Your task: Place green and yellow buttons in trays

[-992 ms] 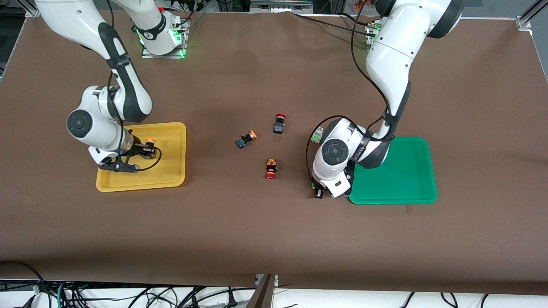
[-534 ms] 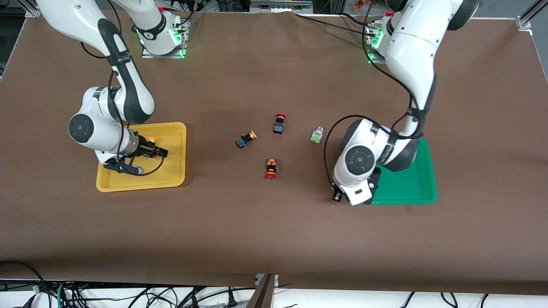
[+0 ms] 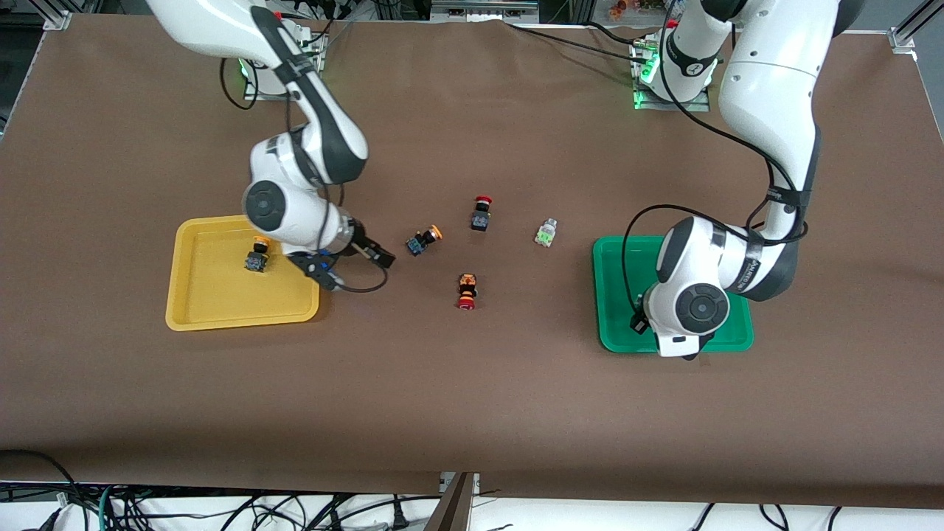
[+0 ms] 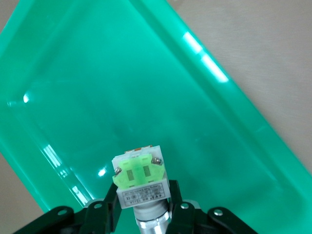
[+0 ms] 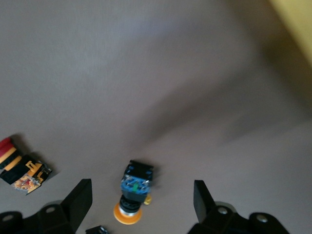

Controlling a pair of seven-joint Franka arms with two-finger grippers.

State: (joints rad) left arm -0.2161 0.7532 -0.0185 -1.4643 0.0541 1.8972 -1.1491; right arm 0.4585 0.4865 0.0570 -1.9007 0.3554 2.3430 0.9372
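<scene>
Front view showed me both arms out over the table (image 3: 472, 398). The right hand (image 3: 352, 267) hung above bare table just off the yellow tray (image 3: 221, 313) at its 3 o'clock side, fingers spread wide with nothing between them. In the right wrist view that hand (image 5: 141, 200) framed a yellow button (image 5: 132, 191) lying on its side on the table, and in the front view this loose yellow button (image 3: 423, 240) lay close by, at 2 o'clock from the hand. A second yellow button (image 3: 257, 254) already sat inside the yellow tray, near the rim toward the robots' bases. The left hand (image 3: 640, 321) was over the green tray (image 3: 616, 254), mostly hidden under its own wrist from the front; the left wrist view settled it for me, with the hand (image 4: 144, 204) pinching a green button (image 4: 140, 179) by its metal collar above the tray floor (image 4: 146, 83). I couldn't tell whether the button touched the tray. The other green button (image 3: 546, 233) lay on the table at 10 o'clock from the green tray, apart from it. Two red-capped switches stayed on the table: one (image 3: 481, 213) at 9 o'clock from the loose green button, the other (image 3: 466, 290) at 6 o'clock from the first.
</scene>
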